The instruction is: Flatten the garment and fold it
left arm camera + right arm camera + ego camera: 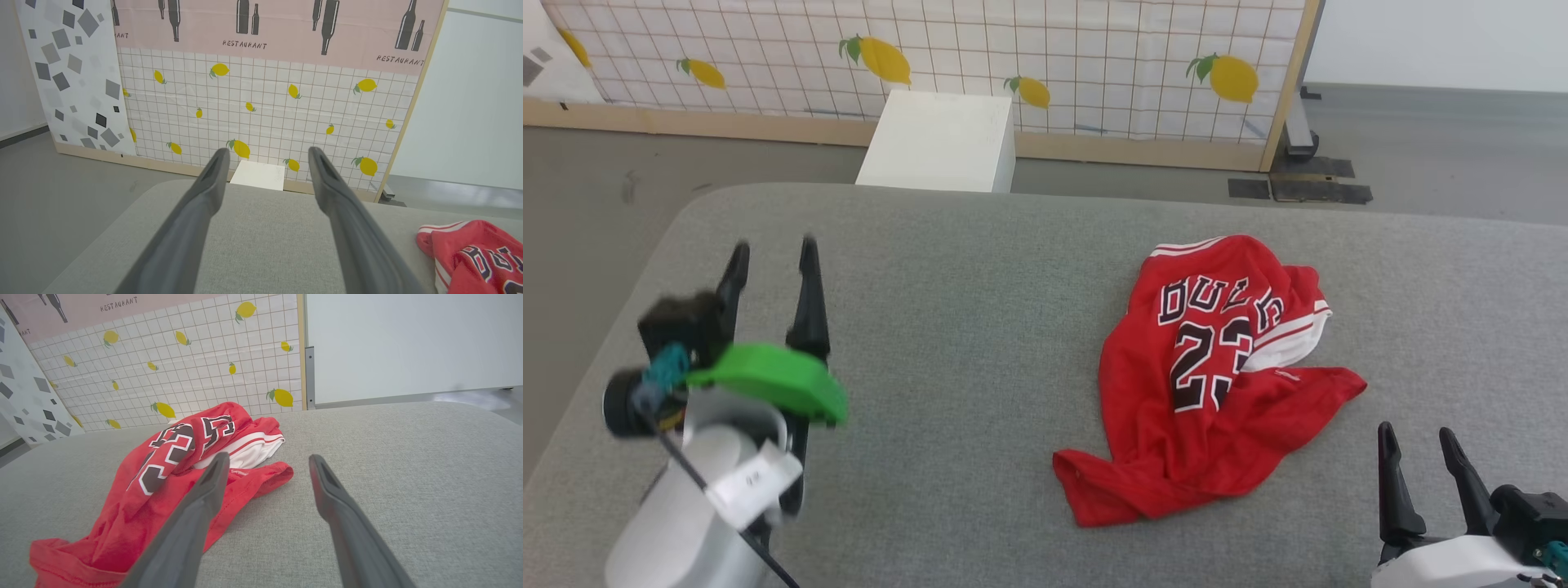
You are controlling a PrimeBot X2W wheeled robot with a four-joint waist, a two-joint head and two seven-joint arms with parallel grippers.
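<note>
The shirt (1209,376) lies crumpled on the right half of the table (980,286), with the lettering up. My left gripper (774,245) hangs over the table's left half, fingers apart and empty. My right gripper (1414,430) is at the table's near right corner, also apart and empty. To flatten well, I think I should take two far-apart edges and pull gently outwards. The table has a grey cloth cover. Behind it stand a white box (943,139) and a lemon-print screen (1094,57).

The head view looks forward and down over the grey tabletop (980,327). Both wrist views sit low, near it, facing the lemon-print screen (265,114); all three share the garment (1209,367).
</note>
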